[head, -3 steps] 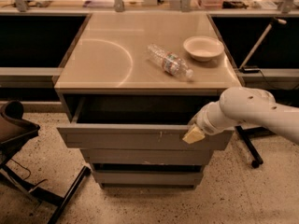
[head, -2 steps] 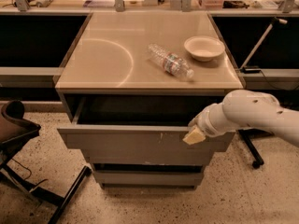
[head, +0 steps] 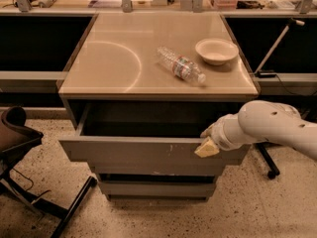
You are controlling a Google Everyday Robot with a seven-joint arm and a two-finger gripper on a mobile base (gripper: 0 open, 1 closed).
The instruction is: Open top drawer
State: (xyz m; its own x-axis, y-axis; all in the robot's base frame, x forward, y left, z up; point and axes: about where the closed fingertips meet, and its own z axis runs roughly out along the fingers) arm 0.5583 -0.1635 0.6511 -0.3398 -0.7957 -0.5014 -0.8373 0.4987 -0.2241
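Observation:
The top drawer (head: 138, 151) is the widest grey front of the cabinet. It stands pulled out toward me, and its dark inside shows behind the front. White scratch marks lie right of its centre. My gripper (head: 207, 142) sits at the right end of the drawer's top edge, at the end of my white arm (head: 270, 128) that comes in from the right. One yellowish fingertip (head: 206, 148) hangs over the front face. Two narrower grey drawer fronts (head: 157, 187) below stay pushed in.
A clear plastic bottle (head: 181, 66) lies on its side on the beige cabinet top (head: 114, 58). A white bowl (head: 216, 51) stands beside it at the right. An office chair (head: 20, 148) stands on the floor at the left. A stand's wheeled leg (head: 267, 165) is at the right.
The drawer has come out a little further toward me, and my gripper has moved with its top edge.

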